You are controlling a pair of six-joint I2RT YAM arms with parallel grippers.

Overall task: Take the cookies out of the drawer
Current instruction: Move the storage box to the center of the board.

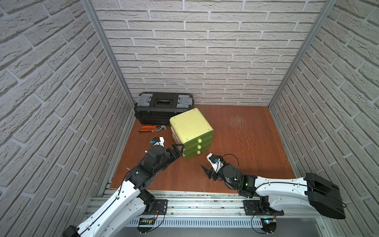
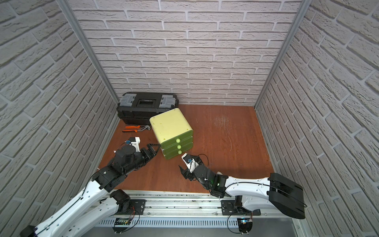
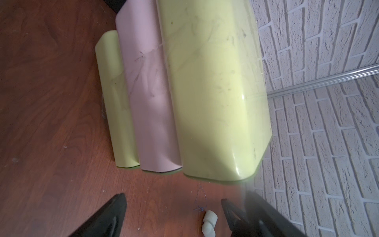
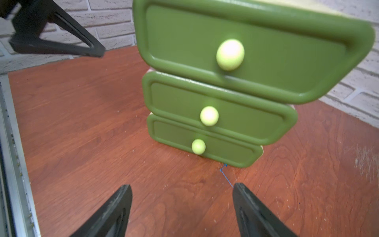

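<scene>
A grey metal rail point(image 1: 205, 203) runs along the near edge and carries both arm bases; beyond it lies the desk point(image 1: 256, 147), a red-brown wood-grain board flecked with dust. The right gripper point(image 4: 181, 185) hangs low over bare board, fingers apart with nothing between them, facing the chest point(image 1: 190, 123) from a little way off. The left gripper point(image 3: 172, 198) sits just beside the chest's side without touching it, fingers likewise spread and empty; a white pipe elbow point(image 3: 209, 223) lies on the desk by one finger. A thin blue thread point(image 4: 225, 174) trails on the board at the chest's foot. The chest stands skewed to the desk edges, pale yellow on top, with three dark green drawers point(image 4: 221, 115) stacked one over another, each with a pale knob, all pushed in. The cookies show in no view, so where they lie cannot be told. Left of the chest, orange-handled pliers point(image 1: 148, 128) lie on the desk, and a black toolbox point(image 1: 164, 106) with grey latches stands against the back wall point(image 1: 194, 51). Further right the board carries a patch of pale scratches point(image 1: 238, 123). White brick-pattern walls close three sides, joined by metal corner posts point(image 1: 106, 51)
</scene>
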